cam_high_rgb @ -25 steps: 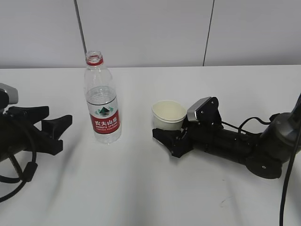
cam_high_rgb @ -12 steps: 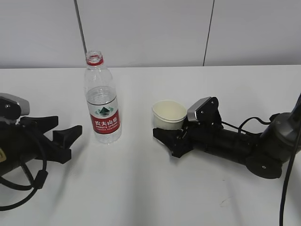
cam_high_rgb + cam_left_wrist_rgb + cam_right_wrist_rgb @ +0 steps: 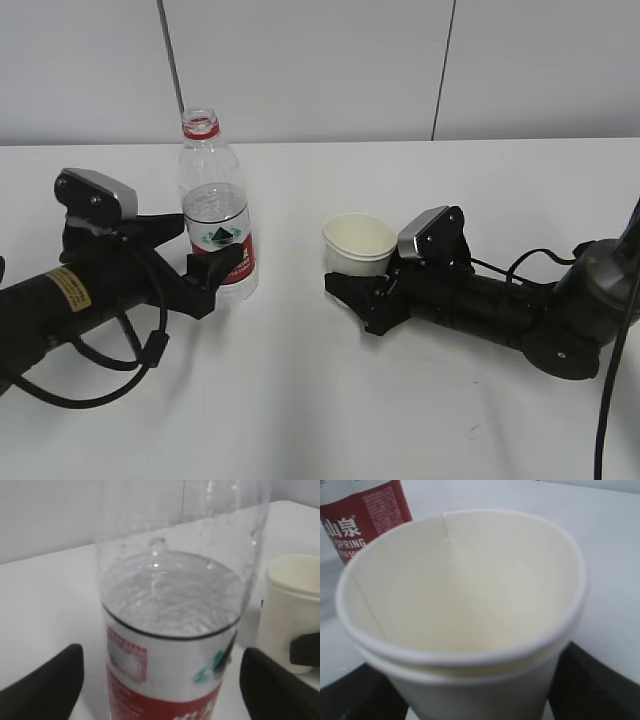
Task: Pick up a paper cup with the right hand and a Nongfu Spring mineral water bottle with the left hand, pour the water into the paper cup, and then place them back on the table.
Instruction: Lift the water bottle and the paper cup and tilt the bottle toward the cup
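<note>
The Nongfu Spring mineral water bottle (image 3: 215, 200) stands uncapped on the table (image 3: 300, 400), about half full. My left gripper (image 3: 205, 250) is open, with a finger on each side of the bottle's label and a gap at both sides in the left wrist view (image 3: 165, 690). The bottle (image 3: 170, 630) fills that view. The paper cup (image 3: 358, 243) stands on the table right of the bottle. My right gripper (image 3: 350, 270) is starting to close around it, still mostly open, fingers on both sides of the cup (image 3: 465, 595), which is empty. The far finger is hidden behind the cup in the exterior view.
The cup (image 3: 290, 610) shows at the right of the left wrist view, and the bottle's label (image 3: 365, 510) at the top left of the right wrist view. A black cable (image 3: 610, 380) runs down the right edge. A grey wall stands behind the table.
My left arm has moved right across the table until its open fingers sit around the bottle. The right arm and the cup have hardly moved.
</note>
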Available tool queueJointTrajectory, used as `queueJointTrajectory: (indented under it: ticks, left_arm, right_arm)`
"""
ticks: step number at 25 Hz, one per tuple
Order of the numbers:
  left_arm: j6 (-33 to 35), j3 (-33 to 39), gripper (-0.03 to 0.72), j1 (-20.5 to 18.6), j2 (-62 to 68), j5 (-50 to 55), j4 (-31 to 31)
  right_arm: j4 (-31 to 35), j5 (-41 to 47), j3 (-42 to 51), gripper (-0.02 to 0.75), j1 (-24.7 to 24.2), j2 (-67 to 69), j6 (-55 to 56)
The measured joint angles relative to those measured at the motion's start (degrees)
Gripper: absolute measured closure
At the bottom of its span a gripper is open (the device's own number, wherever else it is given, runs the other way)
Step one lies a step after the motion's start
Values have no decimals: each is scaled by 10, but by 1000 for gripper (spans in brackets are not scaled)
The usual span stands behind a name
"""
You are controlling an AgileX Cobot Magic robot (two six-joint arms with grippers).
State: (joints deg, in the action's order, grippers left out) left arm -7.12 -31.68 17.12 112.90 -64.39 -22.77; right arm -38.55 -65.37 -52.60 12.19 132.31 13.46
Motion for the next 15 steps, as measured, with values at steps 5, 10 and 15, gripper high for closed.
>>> queueJointTrajectory:
  ticks: [5, 10, 15]
  left_arm:
    - [0, -39, 105, 4, 32, 7, 5]
    - [-1, -60, 105, 4, 51, 9, 6]
    - [-1, -66, 105, 4, 61, 9, 6]
  right_arm:
    - [-1, 0, 0, 197, 0, 0, 0]
    - [-7, 0, 0, 197, 0, 0, 0]
    - [-17, -1, 0, 201, 0, 0, 0]
